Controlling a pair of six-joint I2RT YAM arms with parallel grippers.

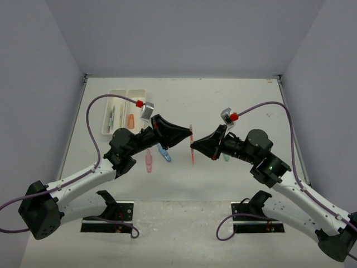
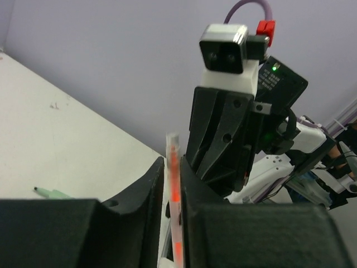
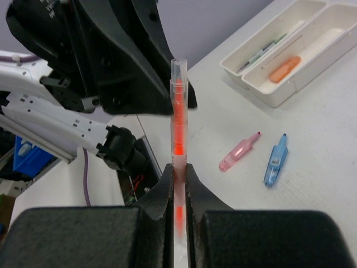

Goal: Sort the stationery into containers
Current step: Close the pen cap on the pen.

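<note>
Two joined white trays (image 1: 127,94) sit at the far left of the table (image 1: 223,100). One holds thin pens (image 1: 113,116), the other an orange piece (image 1: 130,120). Above mid-table, the right gripper (image 3: 178,173) pinches a red pen (image 3: 177,111). The left gripper (image 2: 173,167) has its jaws narrowly flanking the pen, its grip unclear. Pink (image 1: 148,162) and blue (image 1: 164,152) pieces lie beneath the left gripper.

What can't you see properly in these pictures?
- Red pen: its lower end, right wrist view, is hidden between the right tool's fingers.
- Left tool: whether it really pinches the pen, left wrist view, is too close to tell.
- Green pen: mostly hidden under the right arm, top view.
- Trays: the thin things inside, top view, are too small to name.
</note>
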